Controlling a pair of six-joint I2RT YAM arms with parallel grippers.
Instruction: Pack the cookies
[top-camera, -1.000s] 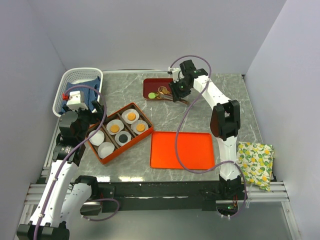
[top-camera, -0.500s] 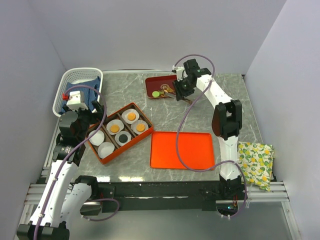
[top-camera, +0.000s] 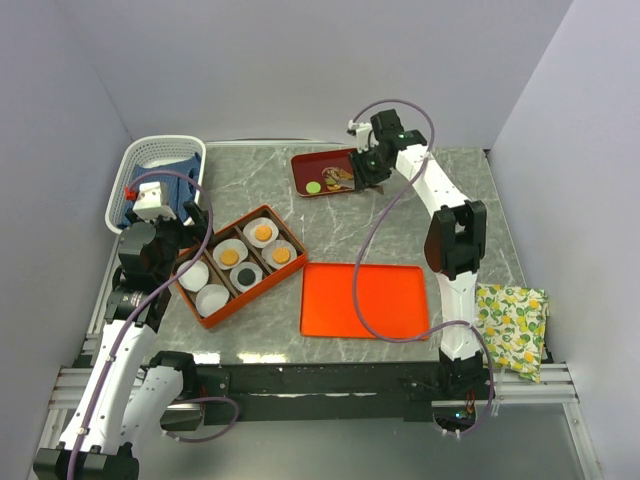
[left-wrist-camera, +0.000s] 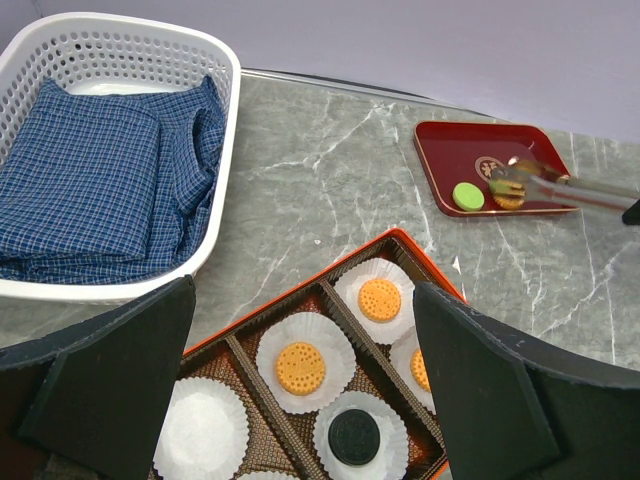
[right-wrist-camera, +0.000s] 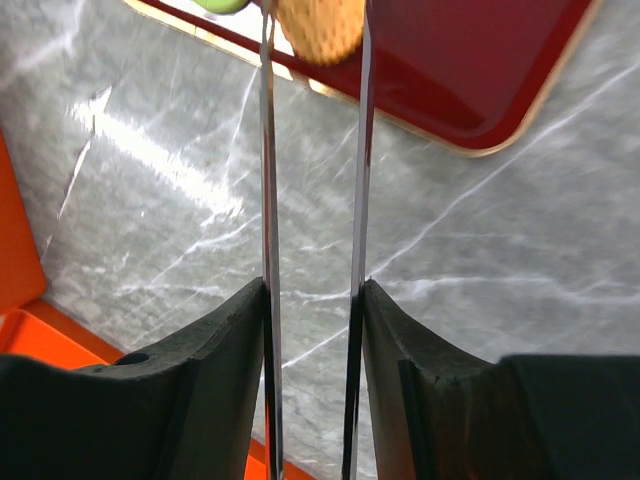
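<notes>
An orange box (top-camera: 243, 264) holds three orange cookies (top-camera: 263, 233) and a black cookie (top-camera: 246, 275) in white paper cups; two cups (top-camera: 212, 299) are empty. My left gripper (top-camera: 165, 245) is open and empty just left of the box, which shows between its fingers in the left wrist view (left-wrist-camera: 300, 368). My right gripper (top-camera: 372, 165) is shut on metal tongs (right-wrist-camera: 267, 200). The tongs hold nothing; an orange cookie (right-wrist-camera: 320, 30) lies under their tips in the dark red tray (top-camera: 325, 160). A green cookie (top-camera: 313, 187) lies on that tray beside the tips.
An orange lid (top-camera: 365, 300) lies flat at front centre, right of the box. A white basket (top-camera: 160, 160) with a blue checked cloth stands at back left. A lemon-print cloth (top-camera: 510, 325) lies off the table's right edge.
My right gripper has pulled back and to the right with the tongs. The red tray and green cookie sit slightly further right. The left arm has not moved.
</notes>
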